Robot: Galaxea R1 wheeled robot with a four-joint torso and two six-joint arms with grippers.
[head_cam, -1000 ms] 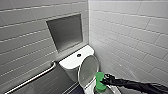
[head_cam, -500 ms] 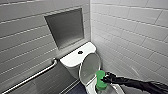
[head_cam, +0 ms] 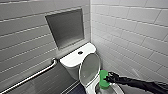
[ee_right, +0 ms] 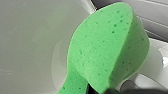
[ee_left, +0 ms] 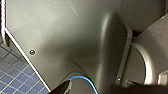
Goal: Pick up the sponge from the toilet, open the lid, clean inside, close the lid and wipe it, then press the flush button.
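Observation:
The white toilet (head_cam: 72,61) stands in the corner with its lid (head_cam: 89,69) raised, greyish underside facing the bowl. The dark flush button (head_cam: 80,52) sits at the centre of the tank top. My right gripper (head_cam: 108,79), on a black arm coming in from the right, is shut on the bright green sponge (head_cam: 102,79). It holds the sponge on edge over the bowl rim (head_cam: 117,89), just in front of the raised lid. In the right wrist view the sponge (ee_right: 107,50) looms large against the pale lid underside (ee_right: 30,37).
A metal grab bar (head_cam: 30,76) slants along the left tiled wall, and a recessed niche (head_cam: 66,27) sits above the tank. The right tiled wall (head_cam: 130,37) stands close beside the toilet. The left wrist view has dark tiled floor (ee_left: 12,80).
My right gripper has carried the sponge a little way, still just beside the raised lid. The lid has stayed put, but the camera has shifted a little.

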